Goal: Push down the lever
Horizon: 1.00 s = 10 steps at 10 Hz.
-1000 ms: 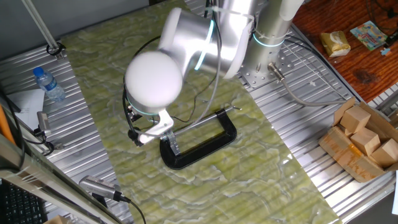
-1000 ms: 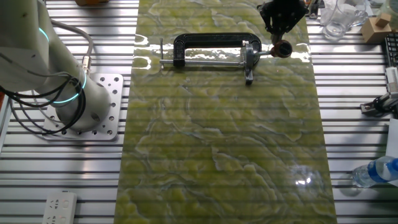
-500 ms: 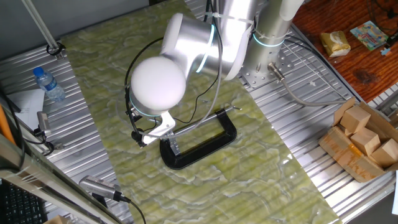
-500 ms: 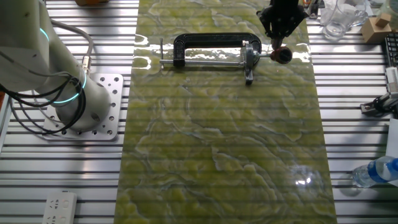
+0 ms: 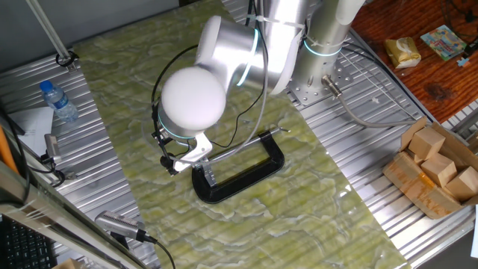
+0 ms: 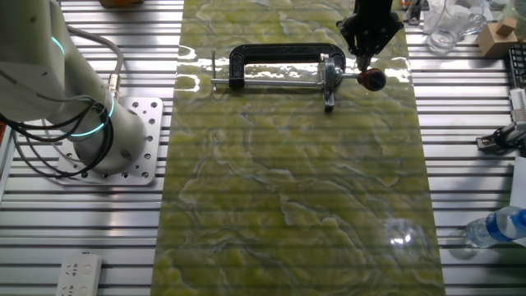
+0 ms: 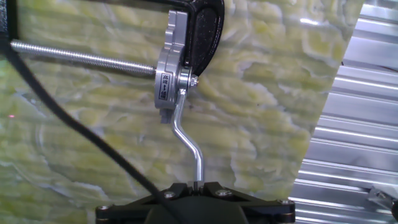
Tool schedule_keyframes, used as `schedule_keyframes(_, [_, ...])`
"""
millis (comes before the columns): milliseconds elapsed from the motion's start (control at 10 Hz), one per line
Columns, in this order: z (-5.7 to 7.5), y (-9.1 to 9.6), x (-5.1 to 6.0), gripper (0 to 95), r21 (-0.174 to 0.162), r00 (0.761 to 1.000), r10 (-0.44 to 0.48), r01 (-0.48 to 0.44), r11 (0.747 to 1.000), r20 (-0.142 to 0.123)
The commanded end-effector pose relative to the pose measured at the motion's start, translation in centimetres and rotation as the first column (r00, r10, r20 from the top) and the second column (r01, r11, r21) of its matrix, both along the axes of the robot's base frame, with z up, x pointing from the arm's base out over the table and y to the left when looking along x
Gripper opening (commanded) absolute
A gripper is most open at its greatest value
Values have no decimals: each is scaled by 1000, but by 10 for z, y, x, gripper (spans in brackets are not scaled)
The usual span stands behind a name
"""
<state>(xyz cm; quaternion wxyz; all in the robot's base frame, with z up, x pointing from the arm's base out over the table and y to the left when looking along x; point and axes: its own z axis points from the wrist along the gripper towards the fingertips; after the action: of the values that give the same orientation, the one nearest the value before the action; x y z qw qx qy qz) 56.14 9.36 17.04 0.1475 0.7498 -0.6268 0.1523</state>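
The black C-shaped clamp [image 6: 279, 53] lies on the green marbled mat [image 6: 296, 189], its long threaded rod [image 6: 263, 80] running across its mouth. The lever's short silvery arm [image 7: 189, 140] runs from the clamp's metal head [image 7: 169, 74] to my fingers; its red knob [image 6: 375, 79] shows just past the head. My gripper [image 6: 366, 64] is shut and sits right on the knob end. In the hand view the gripper [image 7: 198, 185] hides the knob. In the one fixed view the clamp [image 5: 243, 179] lies below the hand [image 5: 173, 164], and the lever is hidden.
The robot base [image 6: 123, 140] stands left of the mat. A water bottle [image 5: 58, 101] and cables lie on the slatted table. A box of wooden blocks [image 5: 433, 168] stands at the right. Glassware [image 6: 448, 25] is beside the gripper. A power strip [image 6: 80, 271] lies at the near left.
The red knob has swung from beside the gripper's tip towards the near side of the mat. The gripper followed it a little. The clamp has not moved.
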Motion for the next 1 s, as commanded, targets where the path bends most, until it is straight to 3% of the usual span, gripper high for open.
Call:
schedule_keyframes(100, [2,0,-1,0,9,1000,-14,13,1000,2])
schedule_keyframes(500, [6,3,3,0,-8,997,-73,73,997,-2])
schedule_keyframes(1000, [10,4,2,0,-98,995,-104,105,990,12])
